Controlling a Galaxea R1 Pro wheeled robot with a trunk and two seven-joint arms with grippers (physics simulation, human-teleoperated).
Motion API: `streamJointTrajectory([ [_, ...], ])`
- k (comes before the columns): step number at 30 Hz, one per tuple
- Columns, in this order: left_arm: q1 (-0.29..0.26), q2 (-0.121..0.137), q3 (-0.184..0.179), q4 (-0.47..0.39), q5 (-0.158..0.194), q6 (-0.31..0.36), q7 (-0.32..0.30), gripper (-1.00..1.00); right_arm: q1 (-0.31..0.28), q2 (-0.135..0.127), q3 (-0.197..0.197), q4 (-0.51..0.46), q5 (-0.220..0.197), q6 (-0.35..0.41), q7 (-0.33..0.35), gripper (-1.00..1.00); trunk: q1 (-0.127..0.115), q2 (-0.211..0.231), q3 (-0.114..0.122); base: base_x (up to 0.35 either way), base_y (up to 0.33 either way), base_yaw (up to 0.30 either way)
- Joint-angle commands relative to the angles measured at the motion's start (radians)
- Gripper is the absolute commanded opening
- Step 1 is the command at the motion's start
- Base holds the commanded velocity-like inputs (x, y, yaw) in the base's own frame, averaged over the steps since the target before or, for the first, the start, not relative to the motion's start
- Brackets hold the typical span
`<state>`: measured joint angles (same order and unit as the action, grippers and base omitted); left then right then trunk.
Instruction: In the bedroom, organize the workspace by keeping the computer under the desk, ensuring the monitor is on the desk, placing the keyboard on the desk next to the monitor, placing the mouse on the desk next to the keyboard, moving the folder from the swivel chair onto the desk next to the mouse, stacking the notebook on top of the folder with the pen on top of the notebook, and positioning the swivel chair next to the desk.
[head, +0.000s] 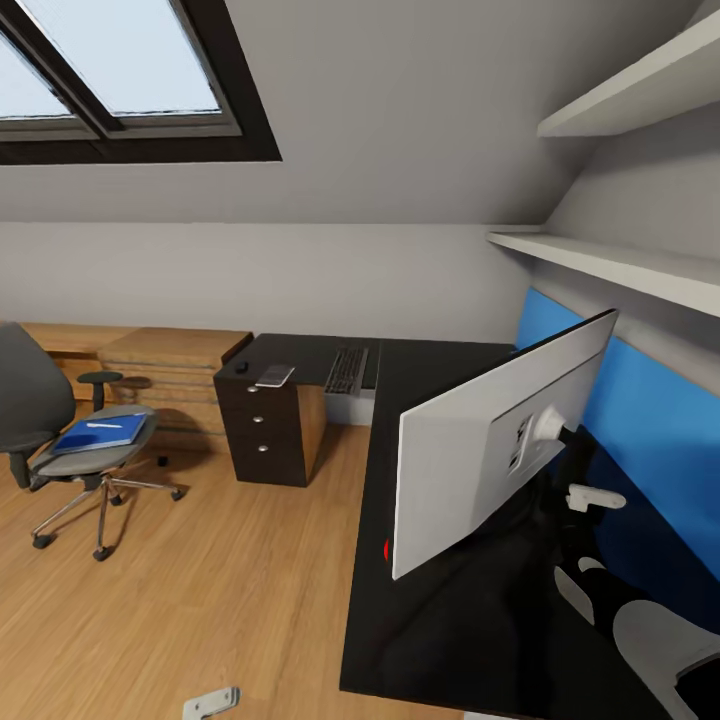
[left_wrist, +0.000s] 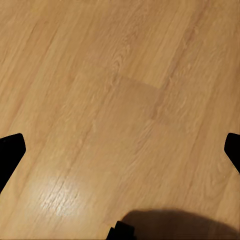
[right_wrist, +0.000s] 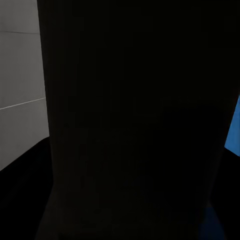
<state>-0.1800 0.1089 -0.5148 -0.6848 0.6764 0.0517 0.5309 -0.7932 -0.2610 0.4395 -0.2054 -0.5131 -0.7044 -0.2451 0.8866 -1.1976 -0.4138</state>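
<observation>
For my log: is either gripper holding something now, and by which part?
The left gripper is open over the light wood floor, holding nothing. For the right gripper it cannot be told.

- A broad, nearly black flat surface (right_wrist: 140, 120) is seen straight ahead, close to the camera; what it belongs to cannot be told.
- A pale grey wall (right_wrist: 20, 85), crossed by thin seam lines, is seen beyond one edge of the dark surface.
- A bright blue panel (right_wrist: 233, 130) is glimpsed past the opposite edge.
- Fingers cannot be made out against the darkness.
</observation>
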Motion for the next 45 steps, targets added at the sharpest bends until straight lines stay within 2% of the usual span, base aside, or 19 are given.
streamJointTrajectory([
  [1, -0.001, 0.002, -0.007, -0.002, 0.003, 0.005, 0.009, 1.00, 0.000, -0.001, 0.038, 0.003, -0.033, -0.006, -0.011, -1.00, 0.000, 0.000, -0.001, 0.083, 0.000, 0.000],
  [27, -0.001, 0.002, -0.006, -0.002, 0.003, 0.005, 0.010, 1.00, 0.000, -0.001, 0.038, 0.003, -0.030, -0.006, -0.011, -1.00, 0.000, 0.000, -0.001, 0.074, 0.000, 0.000],
  [35, -0.001, 0.002, 0.031, -0.002, 0.003, 0.004, 0.008, 1.00, 0.000, -0.001, 0.038, 0.003, -0.030, -0.006, -0.011, -1.00, 0.000, 0.000, -0.001, 0.033, -0.020, 0.000],
  [45, -0.001, 0.002, 0.042, -0.002, 0.003, 0.005, 0.008, 1.00, 0.000, -0.001, 0.038, 0.003, -0.029, -0.006, -0.011, -1.00, 0.000, 0.000, -0.001, 0.092, -0.076, 0.000],
])
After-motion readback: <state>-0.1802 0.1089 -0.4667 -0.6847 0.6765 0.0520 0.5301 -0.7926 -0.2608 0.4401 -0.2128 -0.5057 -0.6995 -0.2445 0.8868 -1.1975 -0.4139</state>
